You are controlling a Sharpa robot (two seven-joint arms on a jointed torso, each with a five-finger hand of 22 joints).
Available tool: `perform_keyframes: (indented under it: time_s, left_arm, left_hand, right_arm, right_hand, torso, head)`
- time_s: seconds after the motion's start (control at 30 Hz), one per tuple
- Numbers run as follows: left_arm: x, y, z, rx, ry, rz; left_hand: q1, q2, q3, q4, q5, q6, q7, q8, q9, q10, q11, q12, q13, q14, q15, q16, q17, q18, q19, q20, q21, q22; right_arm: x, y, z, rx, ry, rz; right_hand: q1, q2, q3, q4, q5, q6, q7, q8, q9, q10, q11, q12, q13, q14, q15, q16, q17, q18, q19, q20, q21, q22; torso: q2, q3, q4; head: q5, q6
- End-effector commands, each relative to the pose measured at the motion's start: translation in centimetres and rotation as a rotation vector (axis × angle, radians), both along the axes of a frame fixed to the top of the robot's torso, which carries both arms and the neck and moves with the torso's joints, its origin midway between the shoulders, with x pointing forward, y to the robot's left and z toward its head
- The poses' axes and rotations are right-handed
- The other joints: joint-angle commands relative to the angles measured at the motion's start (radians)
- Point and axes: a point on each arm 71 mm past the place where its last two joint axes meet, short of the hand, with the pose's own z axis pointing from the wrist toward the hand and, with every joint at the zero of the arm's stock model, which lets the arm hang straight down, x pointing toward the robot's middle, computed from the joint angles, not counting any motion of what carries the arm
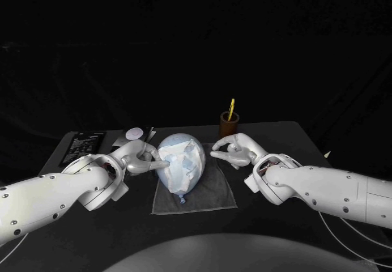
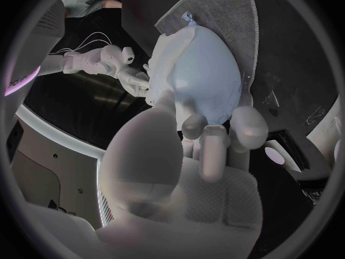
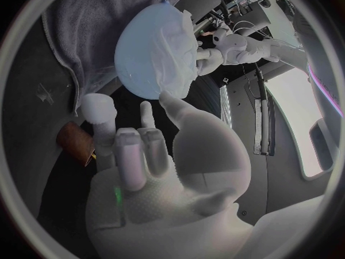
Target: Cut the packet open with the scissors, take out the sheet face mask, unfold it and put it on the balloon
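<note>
Head view: left hand (image 1: 139, 160) touches, grip unclear, the white sheet mask (image 1: 175, 154) on the pale-blue rubber balloon (image 1: 181, 184), right hand (image 1: 233, 152) curled empty; a sideways push may roll it.

We see the sheet mask (image 2: 164, 69) draped on the balloon (image 2: 212, 69). Our left hand (image 2: 194, 172) touches the mask; our right hand (image 2: 118, 63) lies beside the balloon.

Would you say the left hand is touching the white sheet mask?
Touching: the right wrist view shows the left hand with fingers pressing the white sheet mask.
</note>
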Motion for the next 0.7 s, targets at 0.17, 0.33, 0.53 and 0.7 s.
perform_keyframes:
  time_s: [0.17, 0.33, 0.53, 0.7]
  left_arm:
    - [0.0, 0.0, -0.2, 0.009, 0.005, 0.0]
    - [0.1, 0.0, -0.2, 0.009, 0.006, 0.001]
    - [0.1, 0.0, -0.3, 0.008, 0.008, 0.004]
    - [0.2, 0.1, -0.3, 0.009, 0.009, 0.007]
  left_hand:
    - [0.011, 0.009, -0.006, -0.001, -0.003, -0.002, -0.006, 0.006, 0.0, 0.003, 0.0, 0.001, 0.004, 0.046, -0.006, 0.002, 0.052, -0.009, 0.003, -0.005, 0.005, 0.002]
    - [0.013, 0.013, -0.006, -0.001, -0.003, -0.001, -0.006, 0.006, 0.0, 0.004, -0.001, 0.001, 0.005, 0.046, -0.006, 0.002, 0.053, -0.009, 0.003, -0.005, 0.005, 0.001]
    - [0.017, 0.017, -0.006, -0.001, -0.003, -0.001, -0.006, 0.006, -0.001, 0.005, -0.001, 0.002, 0.007, 0.046, -0.006, 0.002, 0.054, -0.009, 0.003, -0.005, 0.005, 0.002]
    - [0.02, 0.021, -0.006, -0.002, -0.003, -0.001, -0.007, 0.006, -0.001, 0.005, -0.001, 0.002, 0.009, 0.046, -0.006, 0.002, 0.055, -0.009, 0.003, -0.005, 0.005, 0.001]
  right_arm:
    - [-0.4, 1.7, -0.3, -0.034, 0.038, 0.067]
    - [-0.4, 2.5, -0.3, -0.034, 0.04, 0.072]
    - [-0.5, 3.2, -0.5, -0.039, 0.051, 0.078]
    - [-0.5, 3.4, -0.8, -0.047, 0.06, 0.074]
  right_hand:
    - [-0.018, -0.016, -0.072, 0.045, -0.002, -0.031, 0.018, -0.045, -0.017, 0.106, 0.021, 0.003, 0.264, 0.104, 0.02, 0.004, 0.263, 0.009, -0.002, 0.023, -0.008, -0.001]
    - [-0.017, -0.015, -0.081, 0.05, -0.002, -0.029, 0.018, -0.047, -0.018, 0.106, 0.022, 0.003, 0.264, 0.104, 0.021, 0.004, 0.263, 0.01, -0.002, 0.025, -0.009, -0.001]
    - [-0.01, -0.011, -0.092, 0.057, -0.002, -0.018, 0.016, -0.047, -0.018, 0.106, 0.02, 0.003, 0.264, 0.104, 0.02, 0.004, 0.263, 0.012, -0.002, 0.027, -0.007, 0.0]
    - [0.003, -0.002, -0.103, 0.062, -0.002, -0.002, 0.011, -0.045, -0.017, 0.106, 0.017, 0.003, 0.264, 0.104, 0.018, 0.004, 0.263, 0.014, -0.002, 0.029, -0.007, 0.0]
  torso:
    - [0.0, -0.0008, 0.0018]
    - [0.001, -0.0005, 0.0016]
    - [0.001, -0.0008, 0.0015]
    - [0.0, -0.0005, 0.0013]
  head:
    - [-0.003, 0.0]
    - [-0.005, 0.0]
    - [-0.005, 0.0]
    - [-0.003, 0.0]
